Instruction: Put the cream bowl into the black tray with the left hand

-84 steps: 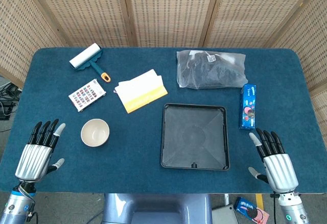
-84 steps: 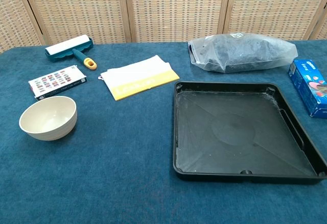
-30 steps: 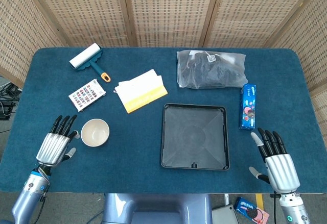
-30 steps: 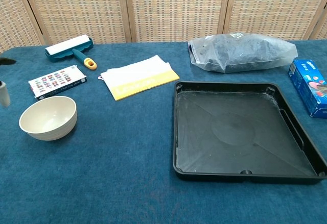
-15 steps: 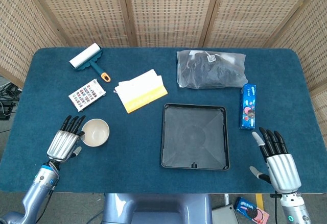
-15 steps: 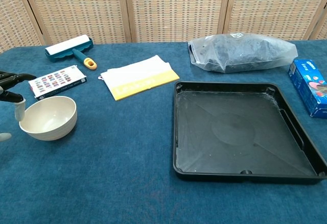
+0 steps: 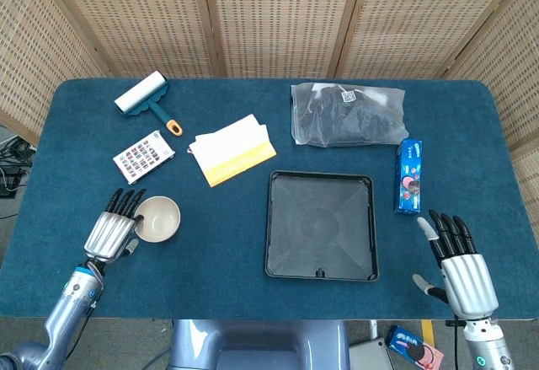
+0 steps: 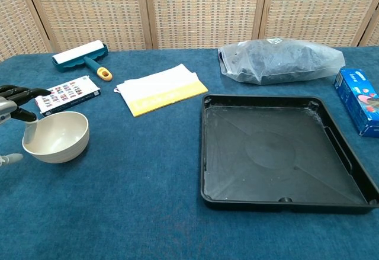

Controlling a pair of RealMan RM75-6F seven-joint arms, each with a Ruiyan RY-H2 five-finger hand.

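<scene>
The cream bowl [image 7: 157,219] [image 8: 56,136] stands upright on the blue table cloth, left of the black tray [image 7: 321,225] [image 8: 278,151]. My left hand [image 7: 114,227] [image 8: 13,112] is open right beside the bowl's left rim, index finger bent over it, the other fingers stretched forward; whether they touch the rim is unclear. The bowl rests on the table, not lifted. My right hand [image 7: 459,270] is open at the near right edge, far from both tray and bowl, and shows only in the head view. The tray holds nothing.
Behind the bowl lie a small card box [image 7: 144,157], a lint roller [image 7: 145,98] and a white-and-yellow folded cloth [image 7: 231,150]. A clear bag of dark items [image 7: 349,115] and a blue cookie pack [image 7: 409,175] sit beyond and right of the tray.
My left hand has moved forward and rightward from the near left corner up to the bowl's left side. The bowl, tray and right hand stay where they were.
</scene>
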